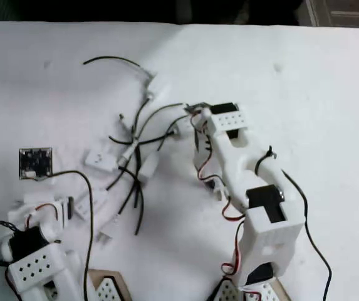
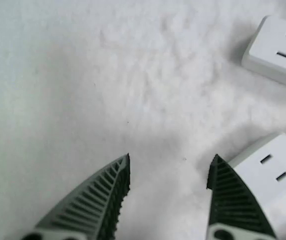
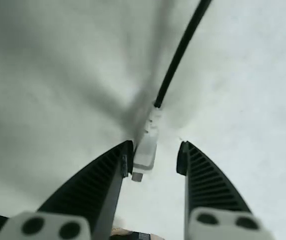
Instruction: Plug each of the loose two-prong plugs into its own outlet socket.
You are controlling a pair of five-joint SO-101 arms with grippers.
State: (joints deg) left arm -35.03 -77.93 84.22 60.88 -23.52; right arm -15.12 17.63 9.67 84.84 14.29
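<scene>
Over the white table (image 1: 304, 75), the high view shows a tangle of black cables (image 1: 135, 188) with white plugs lying near the middle. A flat outlet socket (image 1: 98, 157) sits just beside the tangle. The right arm (image 1: 235, 157) stretches from the near edge to the right edge of the tangle. The left arm (image 1: 38, 251) sits folded at the near corner, beside a small black circuit board (image 1: 35, 162). A dark strip of room (image 1: 166, 9) runs behind the table's far edge.

At the left wrist, the left gripper (image 2: 171, 167) stands wide open above bare table, with nothing between its ribbed fingers. A nearer socket block (image 2: 275, 162) lies right against the outside of one finger. A farther socket block (image 2: 277, 50) lies well apart from it.

At the right wrist, the right gripper (image 3: 155, 150) is partly open. A white plug (image 3: 145, 147) hangs between its fingers, close against one of them and clear of the other, so it is not clamped. Its black cable (image 3: 182, 45) runs away over the table.
</scene>
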